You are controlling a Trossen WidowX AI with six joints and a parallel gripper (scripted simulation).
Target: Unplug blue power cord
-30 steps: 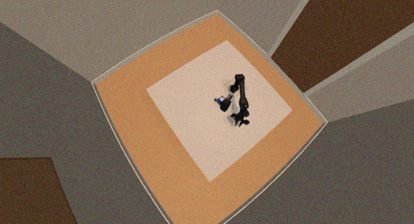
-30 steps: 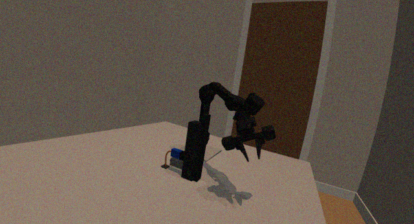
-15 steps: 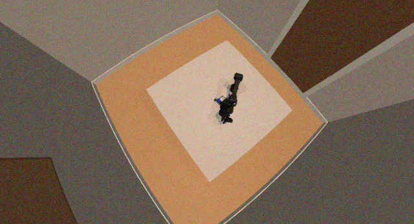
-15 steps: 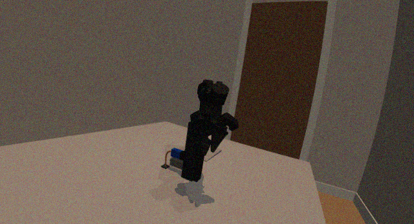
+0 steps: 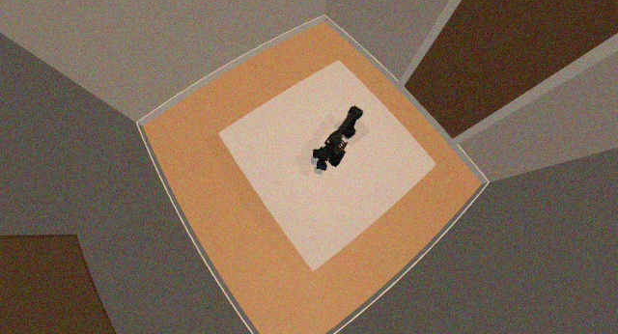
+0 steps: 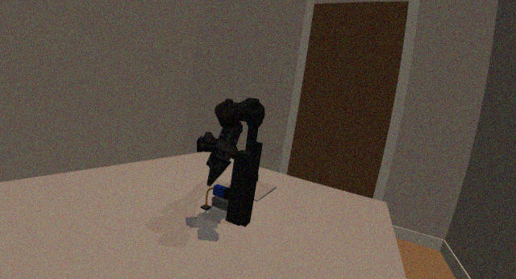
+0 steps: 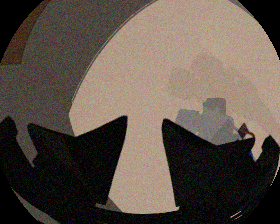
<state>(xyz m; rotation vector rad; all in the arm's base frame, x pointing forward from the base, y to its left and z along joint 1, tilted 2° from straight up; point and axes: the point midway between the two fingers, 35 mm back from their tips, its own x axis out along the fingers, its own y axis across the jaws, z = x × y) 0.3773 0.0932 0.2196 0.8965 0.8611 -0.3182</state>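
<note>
A blue plug [image 6: 218,190] shows at the top of the grey power strip [image 6: 220,203], left of the arm's column in the exterior view; a sliver of blue [image 7: 251,156] shows in the wrist view. Whether it is seated cannot be told. A thin orange-brown cord [image 6: 206,197] [image 7: 249,134] curves down beside it to a small dark piece [image 6: 205,207] [image 7: 243,129]. My gripper [image 6: 210,184] [image 7: 145,122] is partly open with nothing between its fingers. In the exterior view its tips appear just above and left of the plug; depth is unclear. The arm hides plug and strip in the top view.
The arm [image 5: 345,126] [image 6: 234,114] is folded over its black column [image 6: 243,190]. A flat, thin-edged piece [image 6: 266,191] lies behind the column. The pale table [image 5: 314,228] [image 6: 322,235] carries the arm's shadows [image 6: 207,228] [image 7: 206,117].
</note>
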